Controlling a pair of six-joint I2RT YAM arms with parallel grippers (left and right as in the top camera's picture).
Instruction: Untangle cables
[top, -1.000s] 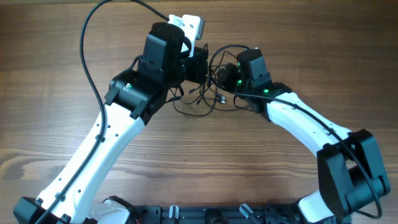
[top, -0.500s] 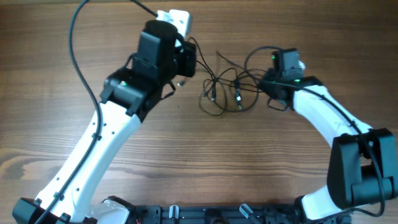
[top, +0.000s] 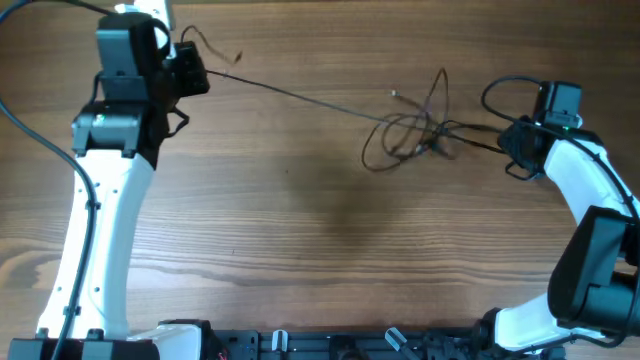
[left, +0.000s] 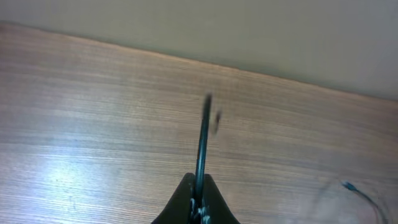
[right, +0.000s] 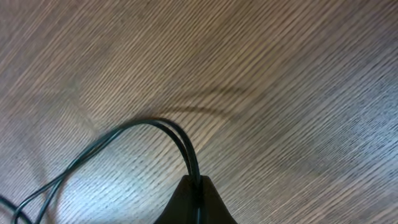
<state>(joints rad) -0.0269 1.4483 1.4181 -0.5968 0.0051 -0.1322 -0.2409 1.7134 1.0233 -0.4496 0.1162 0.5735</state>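
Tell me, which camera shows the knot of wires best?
The overhead camera. It shows the whole knot, loops and all. The left wrist camera shows one wire pinched in the left gripper; the right wrist camera shows two wires leaving the right gripper.

From the left wrist, the cables (left: 201, 146) show as two separate strands; the left tool (left: 196, 205) is cropped at the bottom edge. Overhead, their crossings are too small to follow.

A wooden table (top: 300, 250) (brown, finely grained) bears loose loops of thin cables (top: 424, 145).
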